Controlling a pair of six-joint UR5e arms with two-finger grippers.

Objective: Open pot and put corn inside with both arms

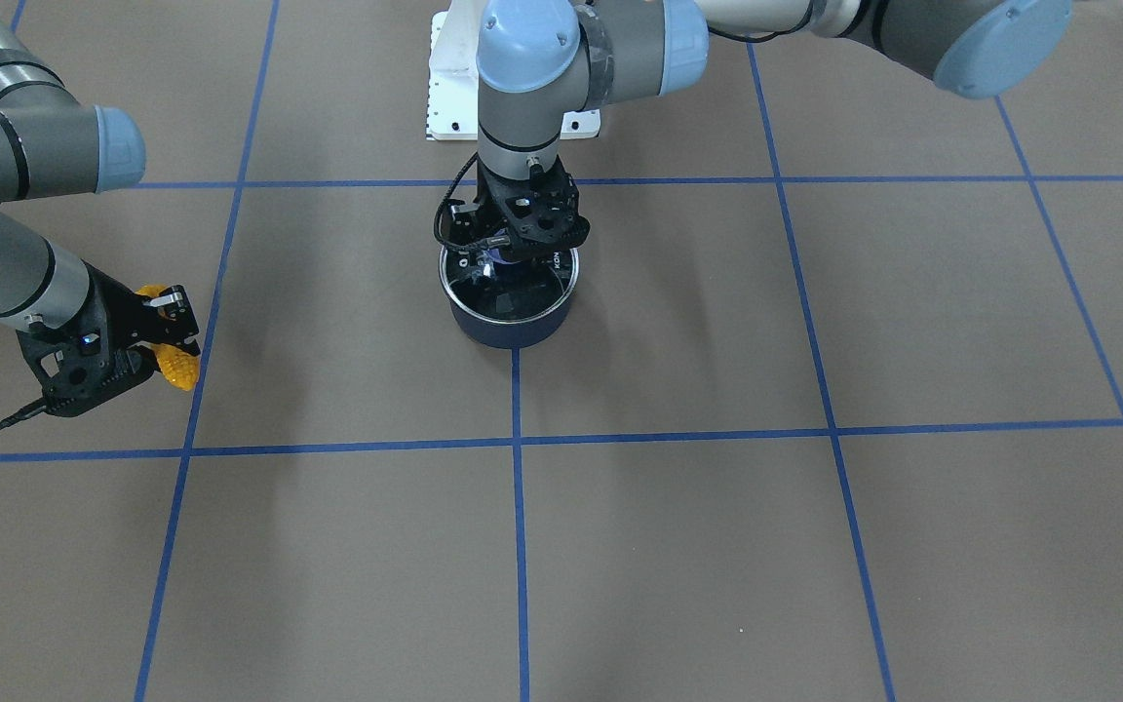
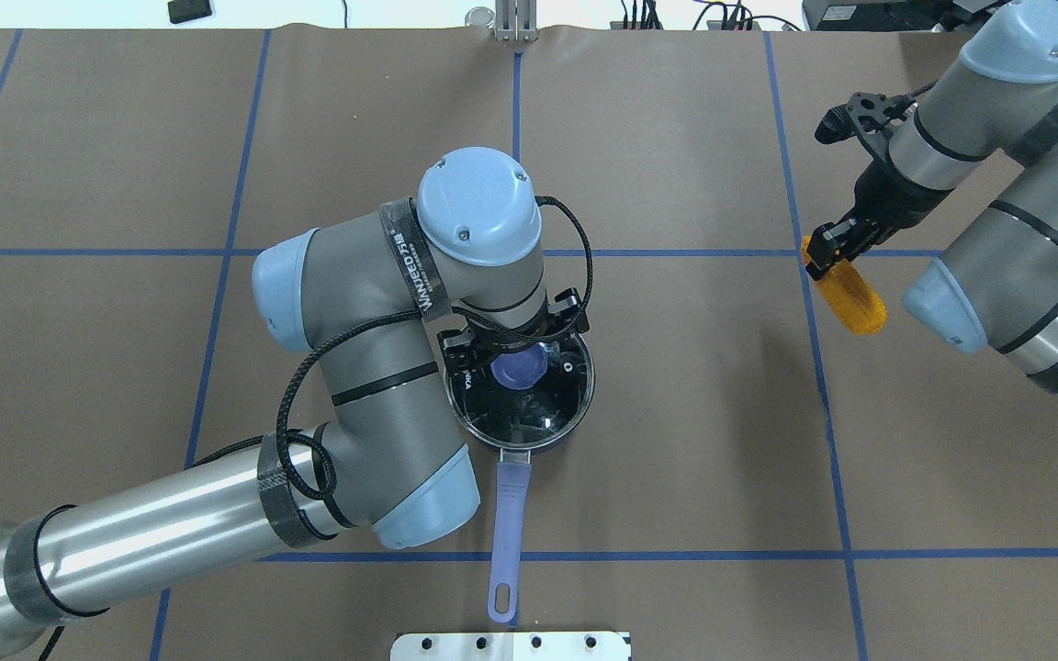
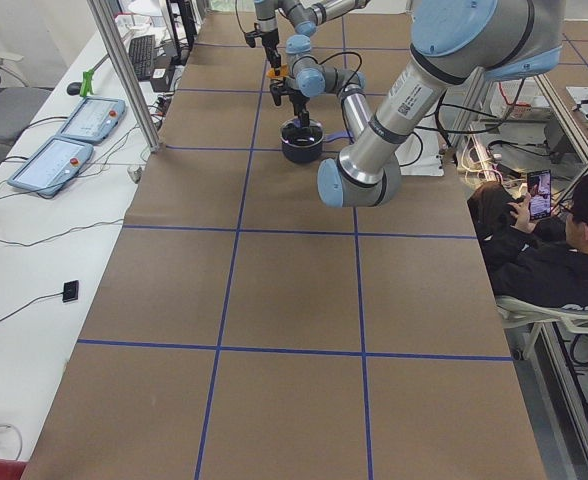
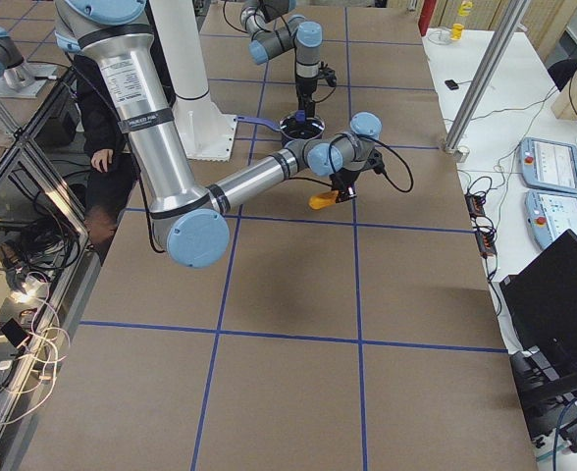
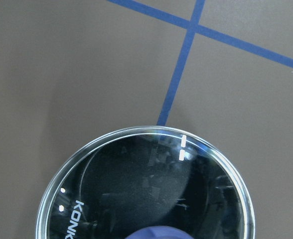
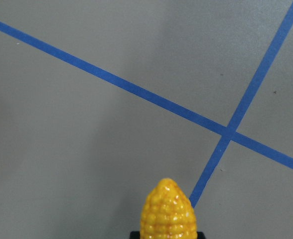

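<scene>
The pot (image 1: pixel 508 331) stands at the table's middle, its purple-blue handle (image 2: pixel 506 514) pointing toward the robot base. The glass lid (image 2: pixel 543 413) lies on its rim and also fills the left wrist view (image 5: pixel 151 189). My left gripper (image 1: pixel 508 255) points straight down at the lid's purple knob (image 2: pixel 518 369); I cannot tell whether it grips the knob. My right gripper (image 2: pixel 827 252) is shut on the thick end of the corn (image 2: pixel 849 294), far to the pot's right. The corn's tip (image 6: pixel 167 211) points out over blue tape lines. In the front view the corn (image 1: pixel 178 369) hangs above the table.
The white base mount (image 1: pixel 449 97) sits behind the pot. Blue tape lines grid the brown table. A seated person (image 3: pixel 564 250) is beside the robot. Control pendants (image 3: pixel 74 120) lie on a side bench beyond a metal post (image 3: pixel 124 70).
</scene>
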